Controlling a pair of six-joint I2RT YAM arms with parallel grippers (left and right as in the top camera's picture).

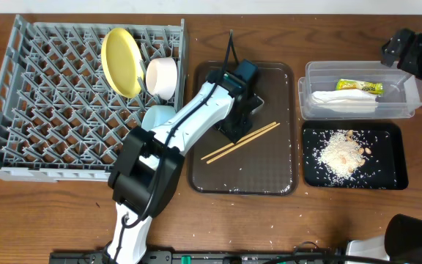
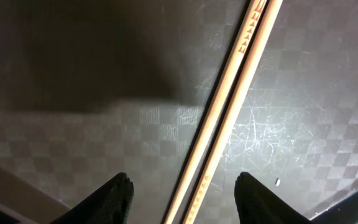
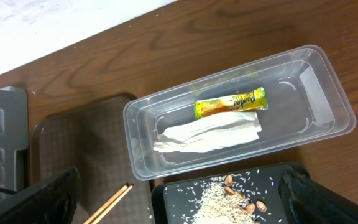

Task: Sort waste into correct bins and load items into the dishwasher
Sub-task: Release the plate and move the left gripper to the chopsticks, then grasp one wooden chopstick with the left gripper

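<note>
The wooden chopsticks (image 1: 240, 141) lie side by side on the dark-brown serving tray (image 1: 277, 172). My left gripper (image 2: 184, 193) is open just above them, a finger on each side of the pair (image 2: 229, 112). In the grey dish rack (image 1: 42, 95) stand the yellow plate (image 1: 121, 61), the white cup (image 1: 162, 77) and the light-blue bowl (image 1: 156, 117). The clear tub (image 3: 316, 81) holds the yellow-green wrapper (image 3: 230, 103) and the white napkin (image 3: 207, 134). The black tray (image 1: 387, 172) holds rice crumbs (image 1: 341, 154). My right gripper (image 3: 179, 205) is open and empty, high above the tub.
The clear tub (image 1: 409, 99) stands behind the black tray at the right. Loose crumbs (image 1: 302, 220) are scattered on the wooden table near its front edge. The right arm (image 1: 416, 51) hangs at the far right corner.
</note>
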